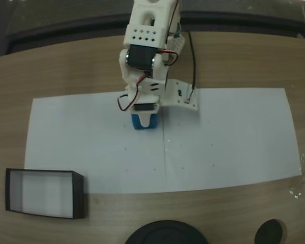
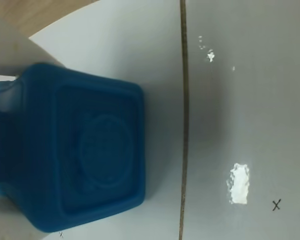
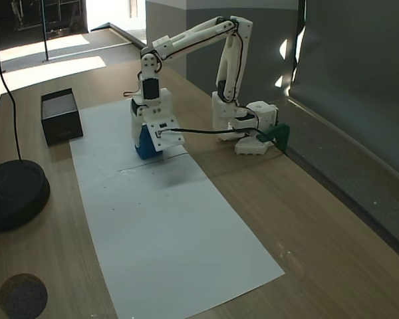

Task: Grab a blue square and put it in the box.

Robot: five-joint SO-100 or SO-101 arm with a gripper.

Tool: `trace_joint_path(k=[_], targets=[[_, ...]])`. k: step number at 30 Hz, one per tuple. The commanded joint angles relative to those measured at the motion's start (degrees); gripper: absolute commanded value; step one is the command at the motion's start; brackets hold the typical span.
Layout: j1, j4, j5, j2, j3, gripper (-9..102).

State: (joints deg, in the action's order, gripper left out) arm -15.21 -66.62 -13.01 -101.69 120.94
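Observation:
The blue square (image 1: 144, 122) sits toward the back of the white paper just left of a thin pencilled line, and it also shows under the arm in the other fixed view (image 3: 145, 145). My gripper (image 1: 144, 118) comes straight down over it, its white body hiding the cube's top. In the wrist view the blue square (image 2: 90, 150) fills the left half, with pale fingers (image 2: 10, 50) pressed against its upper and lower left corners. The jaws look shut on it. The box (image 1: 78, 195), a black-walled tray with a pale floor, lies at the front left, also seen far left (image 3: 61, 116).
A white paper sheet (image 1: 223, 142) covers the middle of the wooden table. A large round black base (image 1: 165, 235) and a small black disc (image 1: 270, 233) sit at the front edge. The arm's base (image 3: 243, 123) and cable stand beside the sheet.

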Motion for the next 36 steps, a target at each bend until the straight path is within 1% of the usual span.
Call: trace_joint_path(k=[1,5,10,14,18,22,31,36], targets=[[0.26,0.18,-0.18,-1.14,-1.76,12],[0.18,-1.23,0.18,-1.67,-10.28,12],[0.09,-6.68,1.58,-2.64,-31.11,12],[-0.35,-5.89,2.29,-1.93,-45.53,17],[-0.53,-3.96,2.29,1.67,-56.95,18],[-3.34,-3.87,2.29,10.72,-69.35,18],[-15.64,-4.39,1.93,39.81,-98.35,18],[-18.63,-4.66,1.76,52.21,-107.67,18]])
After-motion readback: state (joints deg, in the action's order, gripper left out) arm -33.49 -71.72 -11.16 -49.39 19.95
